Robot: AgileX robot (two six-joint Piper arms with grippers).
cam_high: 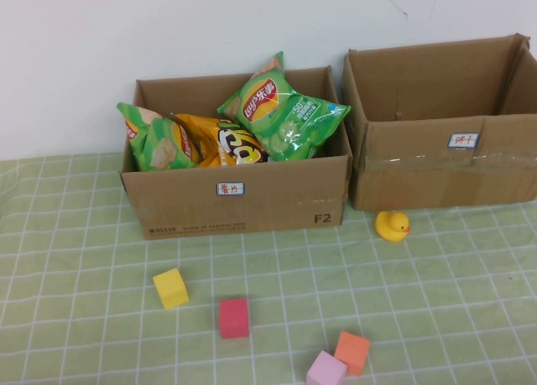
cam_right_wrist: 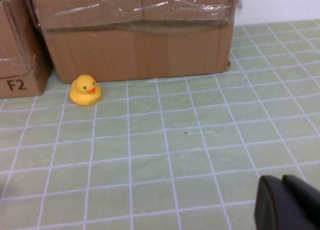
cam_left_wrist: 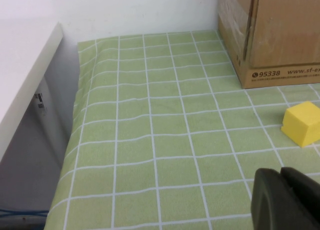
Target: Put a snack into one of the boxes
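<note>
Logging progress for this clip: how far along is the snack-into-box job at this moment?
Done, by the look of it: three snack bags sit in the left box. The right box shows nothing inside from this angle. Nothing is in hand: the left gripper and right gripper both hang well above the tablecloth, holding nothing. No snack lies on the cloth, so nothing seems left.

Very little of the robot's body can be seen. In the left wrist view, the left claw point(cam_left_wrist: 287, 200) shows only as a dark, almost black block with rounded corners and a matt surface; a thin seam runs down it and divides it into two parts. In the right wrist view, the right claw point(cam_right_wrist: 287, 204) looks the same: black, smooth, rounded, with one narrow seam. No arm appears in the high view.
</note>
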